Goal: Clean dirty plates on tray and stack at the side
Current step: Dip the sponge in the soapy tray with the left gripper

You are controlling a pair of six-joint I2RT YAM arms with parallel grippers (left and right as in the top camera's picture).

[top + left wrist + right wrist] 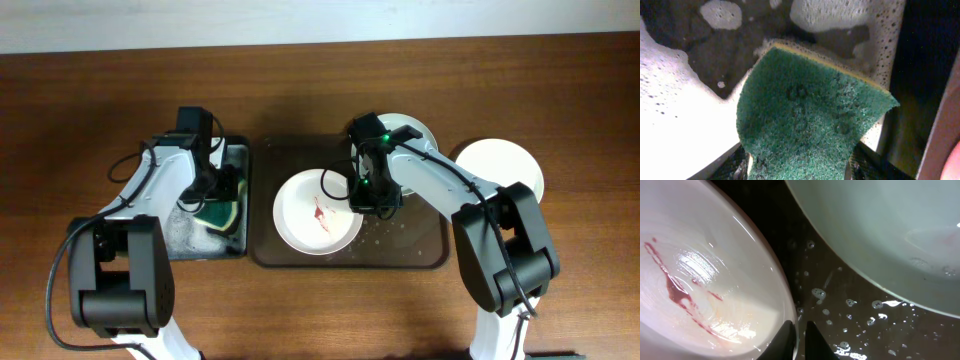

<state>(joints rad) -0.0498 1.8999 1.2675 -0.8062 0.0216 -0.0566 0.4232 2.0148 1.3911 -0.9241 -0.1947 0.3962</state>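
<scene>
1. In the middle of the brown wooden table [100, 80]: the large dark brown rectangular tray [420, 250] with rounded corners and a low rim.
2. On the left half of this tray: a round white shallow plate [300, 228], marked in its middle with a red smear [677, 287].
3. At the right rim of this smeared plate: the right gripper [799, 339], clenched on the rim, with one finger inside the plate and one outside.
4. At the back right corner of the tray, partly hidden under the right arm and reaching over the back rim: a second round white plate [414, 127], near the smeared plate but apart from it.
5. On the dark tray floor between these two plates: small water drops [819, 294].
6. Off the tray, on the table just to its right: a third round white plate [505, 165].
7. Left of the brown tray: a narrow black tray [190, 248] with white foam [675, 115] in it.
8. Over this black tray: the left gripper [222, 195], closing on a green scouring sponge [815, 120] with a yellow layer, the sponge between the fingers.
</scene>
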